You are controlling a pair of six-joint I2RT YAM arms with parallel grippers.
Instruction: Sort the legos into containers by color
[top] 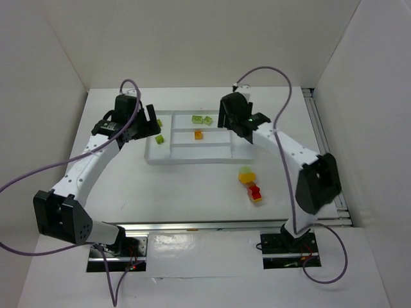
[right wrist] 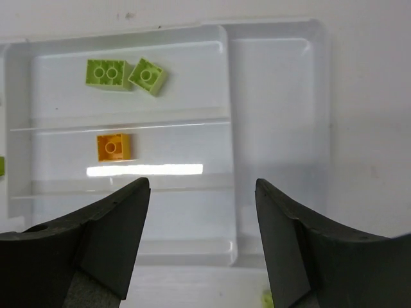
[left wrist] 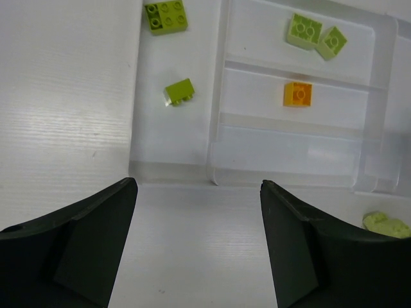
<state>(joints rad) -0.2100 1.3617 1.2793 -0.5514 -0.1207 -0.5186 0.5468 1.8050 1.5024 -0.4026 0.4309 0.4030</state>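
We see a lego pair [top: 202, 119] in the tray's [top: 192, 154] rear section, a single lego [top: 198, 135] before it, a lego cluster [top: 250, 185] on the table [top: 160, 192].

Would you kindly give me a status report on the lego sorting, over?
Left gripper and right gripper open, empty. Tray holds four lime legos, one orange lego. Yellow-red cluster waiting on table. Nothing blocking.

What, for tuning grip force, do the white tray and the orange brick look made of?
The tray looks like thin moulded plastic, glossy white, perhaps slightly translucent: a bright streak reflects off it and its ridges are rounded. The orange brick looks like hard opaque plastic, smooth with mild sheen: crisp edges and a moulded stud.
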